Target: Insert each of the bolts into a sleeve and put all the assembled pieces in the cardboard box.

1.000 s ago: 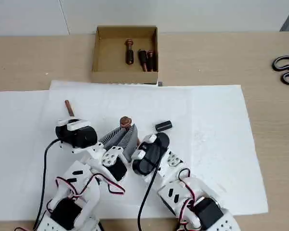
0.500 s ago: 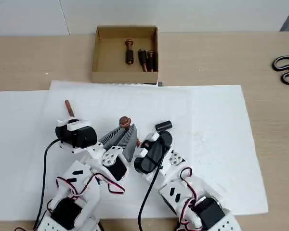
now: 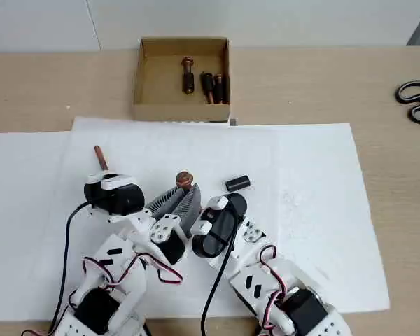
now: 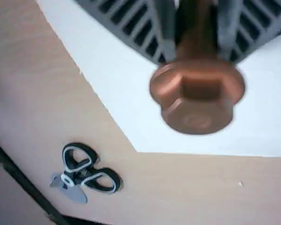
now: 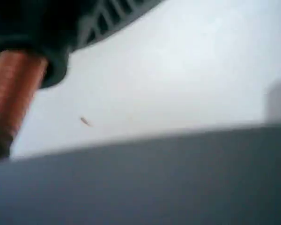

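Note:
My left gripper [image 3: 183,190] is shut on a copper bolt [image 3: 184,180] over the white paper, with the hex head sticking out past the grey ribbed fingers [image 4: 131,23]. The left wrist view has that bolt head [image 4: 196,96] close up. My right arm's wrist [image 3: 220,222] sits right beside the left gripper. The right wrist view shows the bolt's threaded shank [image 5: 11,98] coming out of a dark part; whether that part is a sleeve is unclear. A loose black sleeve [image 3: 238,183] lies just right of the held bolt. Another bolt [image 3: 100,157] lies at the left.
The cardboard box [image 3: 150,77] stands beyond the paper [image 3: 301,210] and holds three assembled pieces [image 3: 204,82]. Scissors [image 3: 416,100] lie on the wooden table at the far right, also seen as scissors [image 4: 86,171] from the left wrist.
The right arm pushed toward the loose sleeve, then drew back beside the left gripper. The left gripper and its bolt shifted slightly nearer the arms.

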Robot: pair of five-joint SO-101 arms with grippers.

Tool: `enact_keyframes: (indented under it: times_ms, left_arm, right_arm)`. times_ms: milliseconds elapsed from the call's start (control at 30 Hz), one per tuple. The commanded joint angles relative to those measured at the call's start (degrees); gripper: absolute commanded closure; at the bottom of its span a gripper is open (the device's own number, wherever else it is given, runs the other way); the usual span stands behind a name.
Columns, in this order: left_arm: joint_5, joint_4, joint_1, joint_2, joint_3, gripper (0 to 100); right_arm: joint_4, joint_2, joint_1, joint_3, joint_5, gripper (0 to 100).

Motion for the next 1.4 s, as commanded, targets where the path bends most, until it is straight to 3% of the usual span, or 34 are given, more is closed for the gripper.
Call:
enact_keyframes:
  times_ms: [0, 133, 400, 667, 833, 1067, 1133, 1300, 1367]
  left_arm:
    - [-1.9, 6.9, 3.3, -0.3, -1.5, 99]
    - [-6.1, 14.0, 5.8, -0.3, -3.0, 99]
    - [-6.4, 14.9, 5.5, -0.3, -3.2, 98]
    - [-10.8, 15.2, -0.2, -0.2, -4.8, 72]
    - [-16.9, 15.3, -7.4, -0.1, -8.5, 72]
    - [-17.2, 19.8, -10.4, -0.2, -18.1, 72]
    - [-17.3, 20.8, -13.6, -0.2, -19.6, 77]
    - [-17.4, 22.2, -24.2, -0.2, -22.1, 100]
    - [-17.4, 22.2, -27.5, -0.2, -22.3, 97]
  right_arm:
    - [-1.5, -0.7, -0.7, -4.3, -0.1, 99.5]
    - [-1.5, -0.7, 0.0, -6.1, 0.0, 99.5]
    - [-1.5, -0.7, 2.9, -6.2, 0.0, 99.5]
    - [-1.1, -0.7, 3.0, -6.0, -0.1, 99.5]
    - [-1.1, -0.7, 3.0, -6.0, 0.0, 99.5]
    - [-1.1, -0.3, 3.2, -5.8, 0.0, 99.5]
    - [-1.1, -0.2, 4.4, -5.8, -0.2, 99.5]
    - [-0.4, -0.1, 13.2, -5.8, -0.5, 99.5]
    - [1.2, -0.1, 16.4, -6.5, -2.5, 99.5]
